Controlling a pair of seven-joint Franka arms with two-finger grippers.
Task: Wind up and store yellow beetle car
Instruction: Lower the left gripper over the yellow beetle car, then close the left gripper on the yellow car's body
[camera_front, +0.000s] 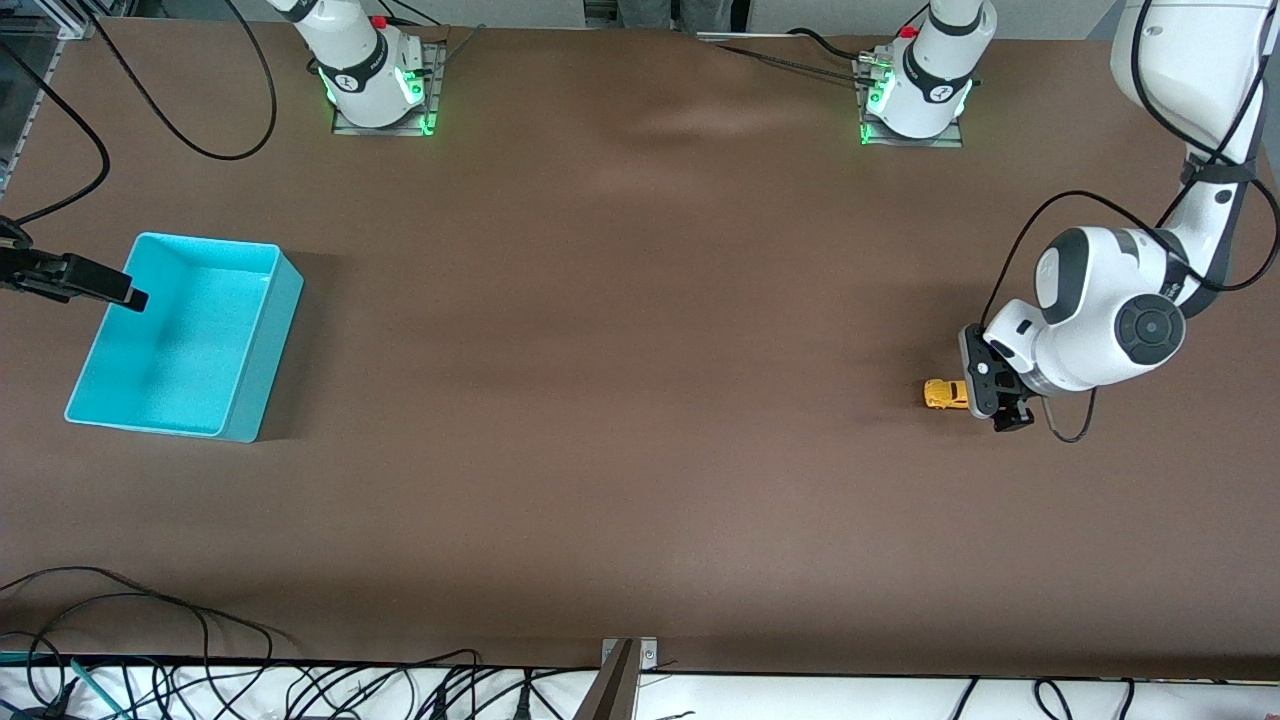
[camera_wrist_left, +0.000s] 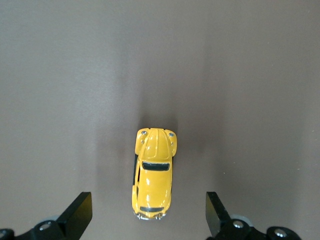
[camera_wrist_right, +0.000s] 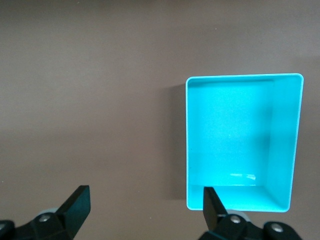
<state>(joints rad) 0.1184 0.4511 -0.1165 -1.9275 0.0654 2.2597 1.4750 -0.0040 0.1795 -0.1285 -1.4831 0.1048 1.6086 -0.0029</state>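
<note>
Left pincer (camera_wrist_left: 148, 215) spread over yellow beetle car (camera_wrist_left: 152, 174); right pincer (camera_wrist_right: 145, 207) spread beside turquoise bin's (camera_wrist_right: 287, 145) edge.

Brown table (camera_front: 640, 400) bearing the yellow beetle car (camera_front: 944, 393) on its wheels toward the left arm's end, the open turquoise bin (camera_front: 255, 375) toward the right arm's end, and both arm bases along one edge.

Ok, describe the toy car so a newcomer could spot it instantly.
Start at the left arm's end of the brown table, away from the turquoise bin. Under the open left gripper sits the yellow beetle car, on its wheels and untouched. It is the only small yellow thing there, rounded, with dark windows.
</note>
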